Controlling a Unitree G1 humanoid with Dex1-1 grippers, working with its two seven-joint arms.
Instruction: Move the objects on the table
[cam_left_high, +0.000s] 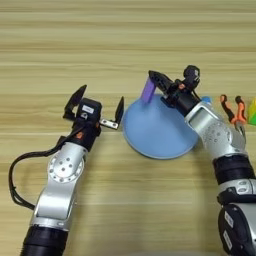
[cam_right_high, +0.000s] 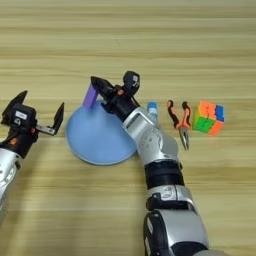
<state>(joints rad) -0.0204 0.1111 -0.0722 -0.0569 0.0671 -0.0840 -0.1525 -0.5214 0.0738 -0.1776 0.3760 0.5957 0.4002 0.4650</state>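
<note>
Two end effectors flank your light-blue plate (cam_left_high: 157, 132) on the worktop (cam_left_high: 125, 45). Your right end effector (cam_left_high: 156, 85) sits over the plate's far rim, its fingers pinching the purple block (cam_left_high: 148, 90), which hangs tilted above that rim. Your left end effector (cam_left_high: 97, 106) sits just left of the plate, fingers spread wide with nothing between them, one tip close to the plate's edge. To the right of the plate lie a small blue-capped tube (cam_right_high: 153, 111), orange-handled pliers (cam_right_high: 179, 120), then the puzzle cube (cam_right_high: 208, 118), well apart from both end effectors.
</note>
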